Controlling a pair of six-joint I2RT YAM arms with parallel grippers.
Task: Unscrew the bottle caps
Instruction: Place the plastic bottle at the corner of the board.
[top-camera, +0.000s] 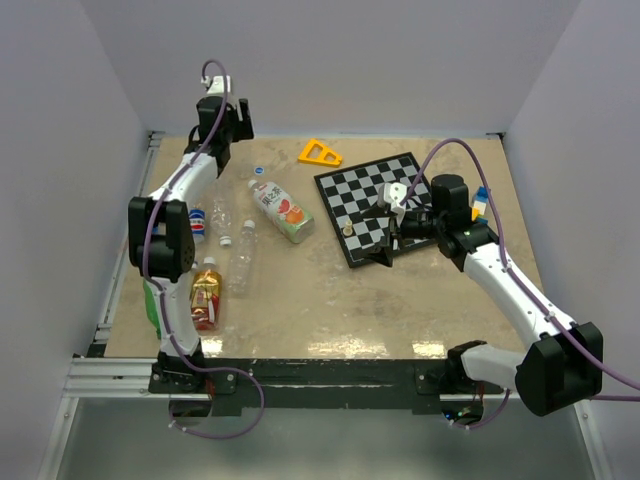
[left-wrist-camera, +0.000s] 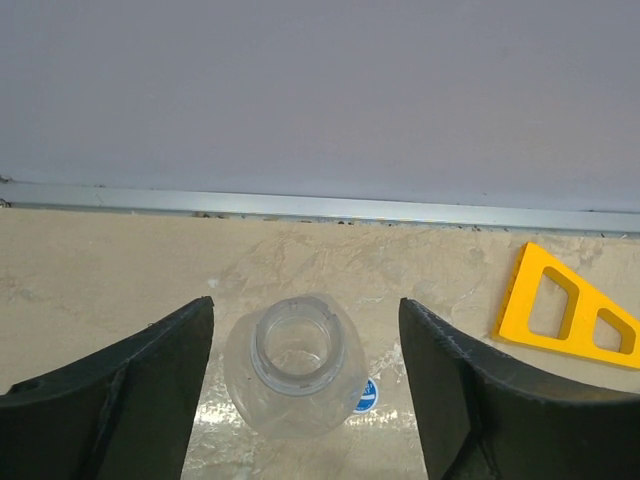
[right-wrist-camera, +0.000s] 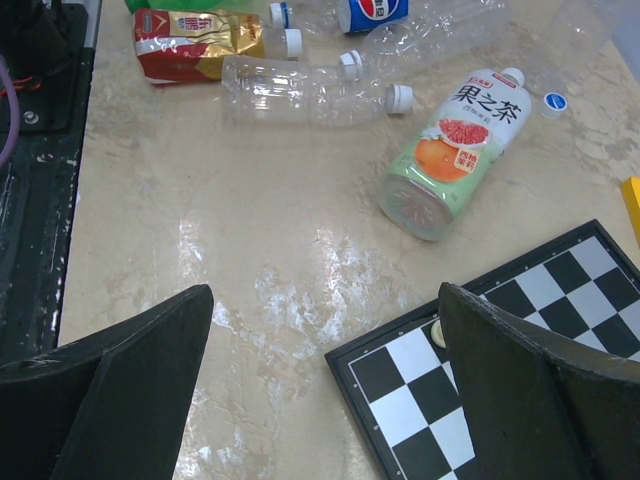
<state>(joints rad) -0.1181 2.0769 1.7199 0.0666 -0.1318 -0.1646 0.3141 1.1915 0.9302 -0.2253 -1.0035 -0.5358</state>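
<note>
Blue cap (left-wrist-camera: 366, 396) half hidden behind clear bottle (left-wrist-camera: 296, 365).

The beige table (top-camera: 330, 300) carries lying bottles (top-camera: 282, 210), a chessboard (top-camera: 355, 200) and a yellow triangle (top-camera: 319, 152).

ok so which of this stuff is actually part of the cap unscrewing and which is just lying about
For the job: uncapped clear bottle, fruit tea bottle, capped clear bottle, red-yellow bottle, cola bottle, loose blue cap.
Lying about: chessboard, chess piece, yellow triangle.
</note>
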